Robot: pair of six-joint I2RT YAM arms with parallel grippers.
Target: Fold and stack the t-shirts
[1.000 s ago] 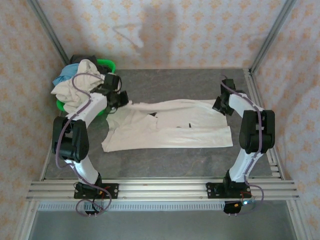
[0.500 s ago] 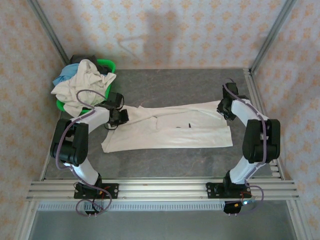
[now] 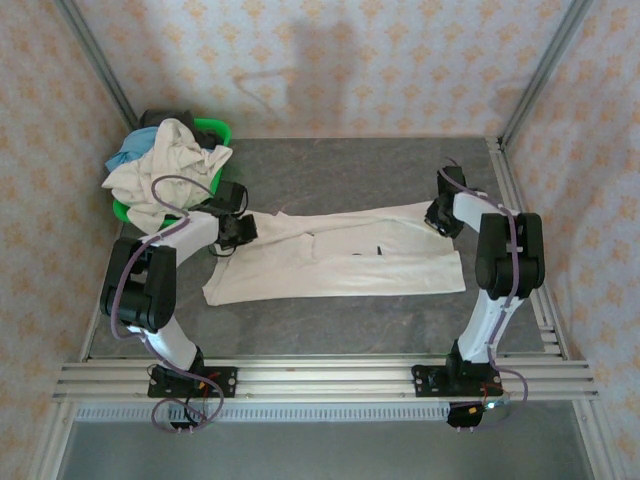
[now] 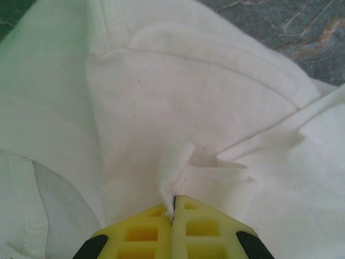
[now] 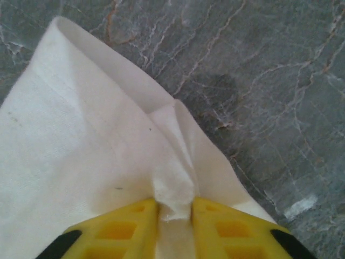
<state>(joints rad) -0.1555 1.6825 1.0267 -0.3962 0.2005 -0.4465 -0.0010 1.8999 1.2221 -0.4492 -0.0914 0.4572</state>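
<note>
white t-shirt (image 3: 340, 262) clamped by left hand (image 4: 173, 204), right hand (image 5: 175, 209) closing on it; green basket (image 3: 216, 127) heaped with shirts (image 3: 160, 172).

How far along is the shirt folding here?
Done: one white shirt lies spread on the table. In hand: the left gripper pinches one end of its far edge; the right gripper is still closing on the other. Left: the shirts heaped in the basket are unfolded, and nothing is stacked.

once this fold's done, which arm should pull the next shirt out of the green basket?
Left, likely. The left pincer sits right beside the green basket and its shirt pile; the right pincer is at the opposite end of the white shirt. The left is shut on that shirt, the right still closing on it.
</note>
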